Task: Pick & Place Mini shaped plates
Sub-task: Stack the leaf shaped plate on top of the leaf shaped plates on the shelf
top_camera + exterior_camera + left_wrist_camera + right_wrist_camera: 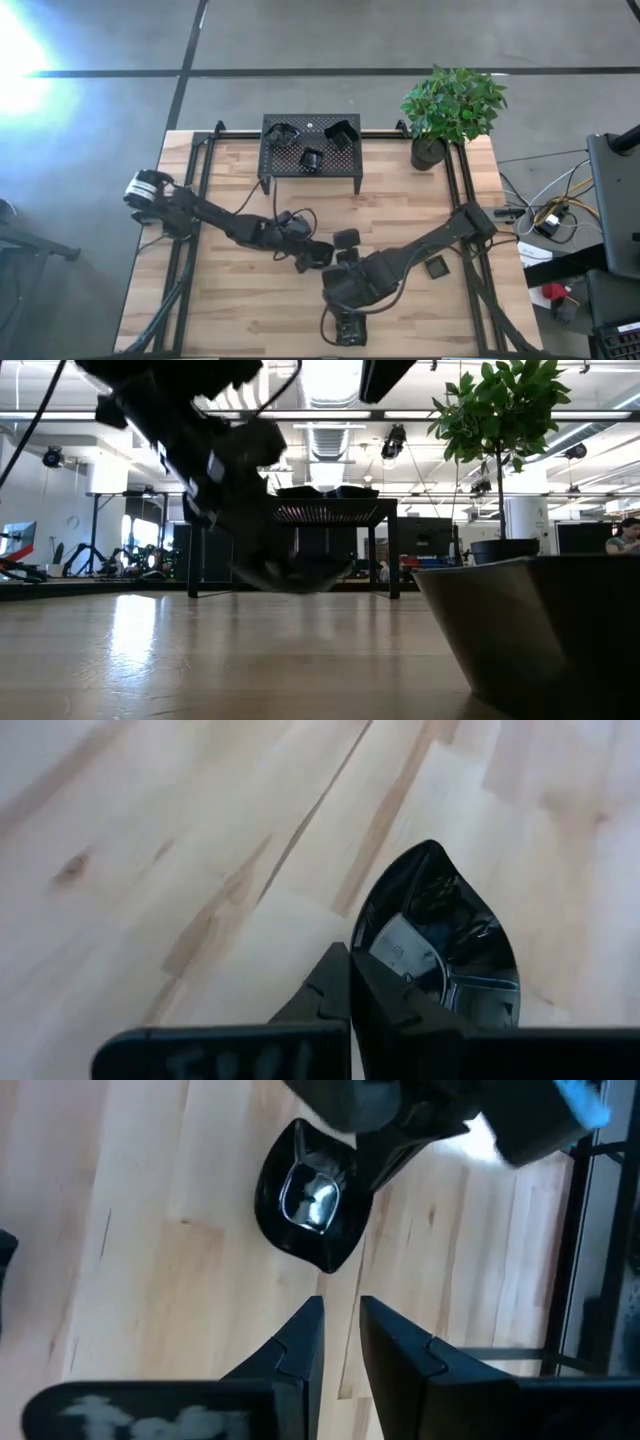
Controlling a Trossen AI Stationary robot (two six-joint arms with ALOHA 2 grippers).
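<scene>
High view shows the wooden bench (240, 300) from above, with both dark arms reaching toward its middle. The left gripper (312, 258) sits just left of centre, and its fingers (335, 990) are closed on the rim of a leaf-shaped plate (440, 945). In the left wrist view the glossy black dish lies pointed end away from the camera, with the two fingers pressed together at its edge. The right wrist view looks at the same leaf-shaped plate (305, 1200) from the other side, where the left gripper (385, 1155) meets it from the far side.

The right gripper (345, 325) is near the middle of the bench, right of the left gripper and pointing toward it. Its fingers (300, 1340) stand a narrow gap apart with nothing between them, a little short of the leaf-shaped plate.

Other mini plates lie around. One small dark plate (346, 237) rests near the near edge of the bench, and a square plate (436, 267) lies farther right, beside the right arm. On the black perforated rack (310, 172) at the far side of the bench sit three more plates (312, 158), one at the left, one near the middle and one at the right. A potted plant (450, 110) stands at the far right corner.

Low view shows the left arm blurred above the bench, the rack (330, 510) behind it, and a large dark shape at the right edge that I cannot identify.
</scene>
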